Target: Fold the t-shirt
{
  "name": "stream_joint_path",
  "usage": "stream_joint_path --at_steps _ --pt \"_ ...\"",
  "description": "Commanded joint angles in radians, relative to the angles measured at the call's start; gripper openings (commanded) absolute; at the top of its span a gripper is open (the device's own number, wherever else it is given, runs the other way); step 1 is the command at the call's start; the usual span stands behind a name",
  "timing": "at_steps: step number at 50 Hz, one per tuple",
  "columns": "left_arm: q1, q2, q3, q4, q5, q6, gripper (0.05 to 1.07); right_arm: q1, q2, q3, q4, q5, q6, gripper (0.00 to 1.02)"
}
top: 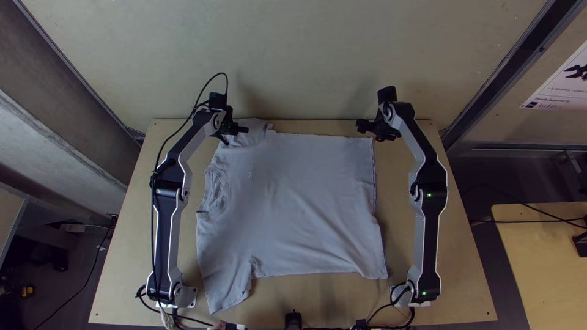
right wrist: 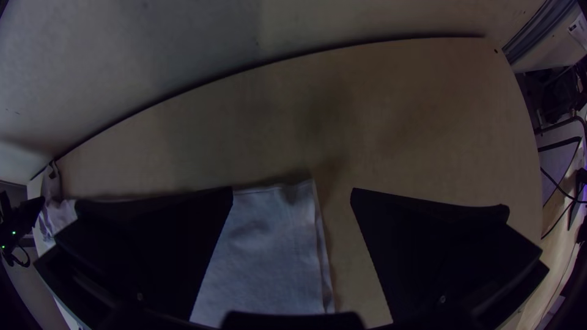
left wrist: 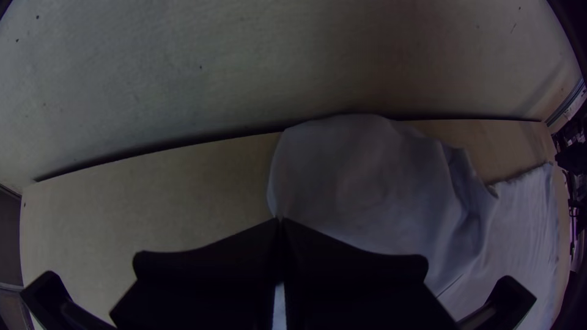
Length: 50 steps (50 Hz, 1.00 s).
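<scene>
One wall (top: 299,55) bars twelve o'clock beyond one shirt (top: 299,201), left gripper (top: 235,132) pressed together at eleven, right gripper (top: 372,131) spread at one.

- We've got one light grey t-shirt (top: 299,208), short sleeves, spread mostly flat and unfolded on the table (top: 458,281).
- Lies sideways: collar (top: 217,190) at left, ringed and a bit rumpled; hem (top: 375,183) at right.
- Near sleeve (top: 227,287) laid out toward the near left, creased at the underarm.
- Far sleeve (top: 247,135) up by the table's far edge, rumpled at its cuff.
- We see soft wrinkles across the body, more toward the near right corner; far right corner fairly flat.
</scene>
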Motion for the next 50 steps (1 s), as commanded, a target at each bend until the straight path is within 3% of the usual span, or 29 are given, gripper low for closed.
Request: stream_joint_path --at_steps 1,5,7,13,15,26,28,29,35,50 --pt "0.003 -0.053 -0.007 -0.018 -0.001 -0.023 0.08 -0.003 0.047 0.025 -0.012 -0.008 0.027 0.86" --pt "0.003 -0.054 -0.007 -0.023 -0.001 -0.028 0.08 -0.003 0.064 0.024 -0.012 -0.008 0.027 0.86" --pt "0.003 -0.054 -0.007 -0.024 -0.001 -0.029 0.08 -0.005 0.071 0.022 -0.014 -0.01 0.027 0.8" --pt "0.003 -0.054 -0.013 -0.037 -0.001 -0.042 0.08 -0.005 0.087 0.027 -0.012 -0.01 0.025 0.3" --pt "0.003 -0.056 -0.018 -0.037 -0.001 -0.043 0.08 -0.005 0.091 0.031 -0.012 -0.008 0.017 0.22" --pt "0.001 -0.067 -0.03 -0.044 -0.001 -0.051 0.08 0.001 0.096 0.034 -0.012 -0.004 -0.055 0.21" --pt "0.001 -0.07 -0.03 -0.043 -0.001 -0.054 0.08 0.003 0.094 0.034 -0.006 0.016 -0.076 0.04" --pt "0.001 -0.073 -0.03 -0.044 -0.001 -0.057 0.08 0.003 0.093 0.036 -0.004 0.021 -0.09 0.02" --pt "0.001 -0.097 -0.041 -0.041 -0.001 -0.062 0.08 0.0 0.076 0.041 0.005 0.059 -0.09 0.03" --pt "0.038 -0.157 -0.044 0.016 0.021 -0.108 0.08 0.001 -0.004 0.062 0.137 0.065 -0.13 0.03"
